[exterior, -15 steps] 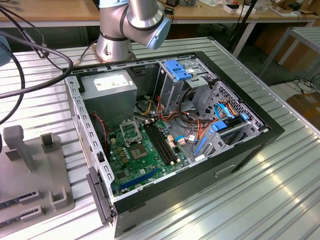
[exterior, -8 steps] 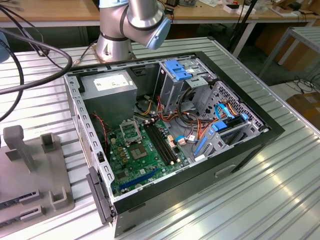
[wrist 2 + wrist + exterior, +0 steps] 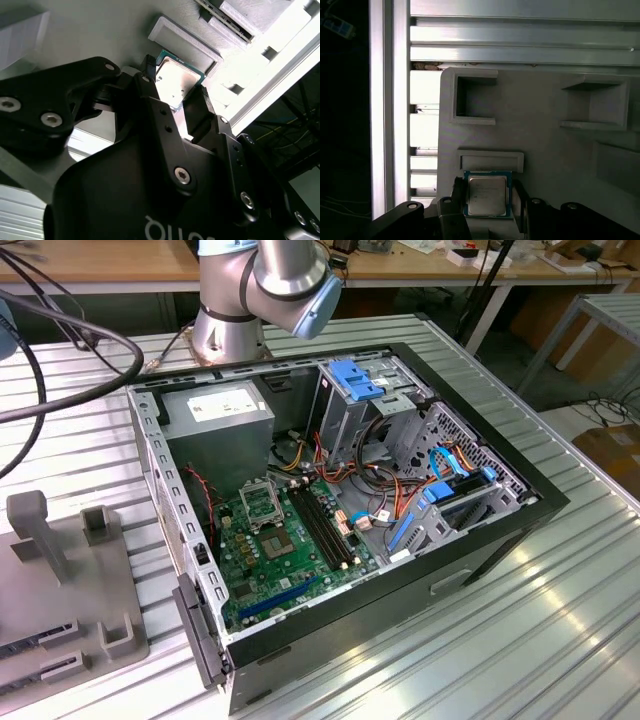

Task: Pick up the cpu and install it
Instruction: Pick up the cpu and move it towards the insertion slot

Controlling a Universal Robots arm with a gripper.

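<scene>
In the first wrist view, your gripper (image 3: 489, 199) has its 2 black jaws drawn narrow onto opposite edges of the cpu (image 3: 487, 192). The cpu lies flat on the matte grey moulded fixture (image 3: 545, 150), just beside a raised rectangular block (image 3: 491, 161). It is a thin square with a dull silver metal lid and a green rim. Such thin edges give little purchase, so it may tilt or slip. Seated askew, it could bend contacts in the square metal socket (image 3: 262, 505) on the green motherboard (image 3: 285, 570).
</scene>
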